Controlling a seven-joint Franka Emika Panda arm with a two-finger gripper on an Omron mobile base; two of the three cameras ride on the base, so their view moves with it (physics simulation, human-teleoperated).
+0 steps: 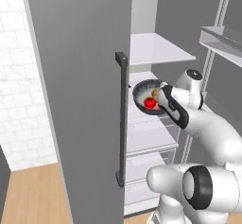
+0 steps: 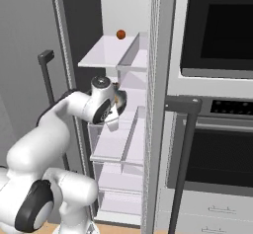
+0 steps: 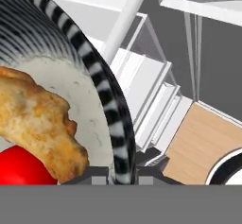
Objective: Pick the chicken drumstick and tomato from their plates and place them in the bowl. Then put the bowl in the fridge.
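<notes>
My gripper (image 3: 124, 173) is shut on the rim of the dark grey-blue bowl (image 3: 101, 83), one finger inside and one outside. The golden-brown chicken drumstick (image 3: 33, 119) and the red tomato (image 3: 19, 168) lie in its pale speckled inside. In the left base view the bowl (image 1: 141, 90) hangs at mid height inside the open fridge (image 1: 80, 100), tipped so the tomato (image 1: 150, 103) shows, with the gripper (image 1: 159, 107) at its right rim. The right base view has the bowl (image 2: 120, 98) mostly behind the hand. The plates are out of view.
The fridge door's long dark handle (image 1: 122, 119) stands just left of the bowl. White shelves (image 1: 156, 50) and clear drawers (image 2: 116, 144) lie above and below it. A small reddish-brown fruit (image 2: 120, 34) sits on the top shelf. A built-in oven (image 2: 217, 25) stands to the right.
</notes>
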